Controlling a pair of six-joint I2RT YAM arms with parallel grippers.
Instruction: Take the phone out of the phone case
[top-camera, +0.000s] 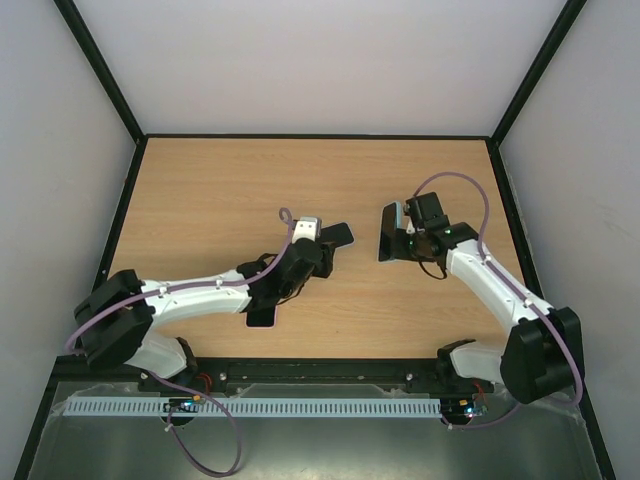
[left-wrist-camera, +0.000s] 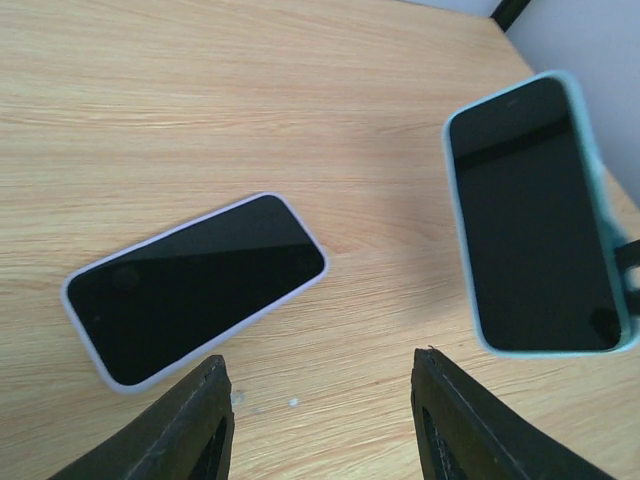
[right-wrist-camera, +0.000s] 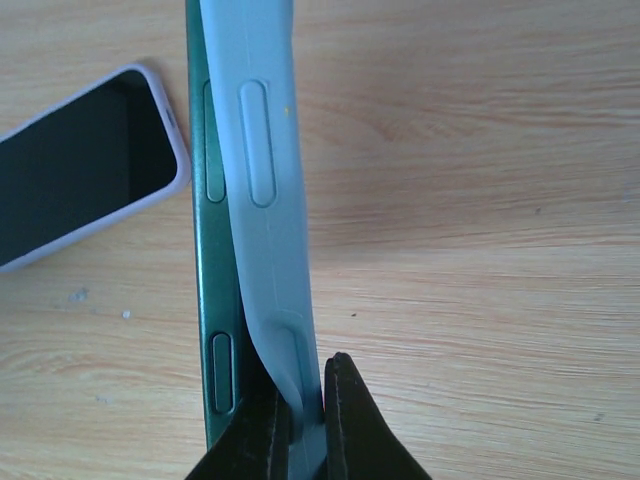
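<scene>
No writing, brand mark, number or sign is legible in any view. The screen of the phone (left-wrist-camera: 535, 215) in the pale blue case (right-wrist-camera: 265, 200) is dark and blank, as is that of the lilac-cased phone (left-wrist-camera: 195, 285) lying on the tabletop (left-wrist-camera: 300, 100); the case's side shows only plain moulded button shapes.

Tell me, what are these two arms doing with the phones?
The right gripper is pinched shut on the light blue case of a green phone, holding it up on its edge. Near the grip the case looks peeled away from the phone's side, but the phone is not out yet. The left gripper hangs open and empty over the table, beside a second phone lying flat in a pale lilac case.
</scene>
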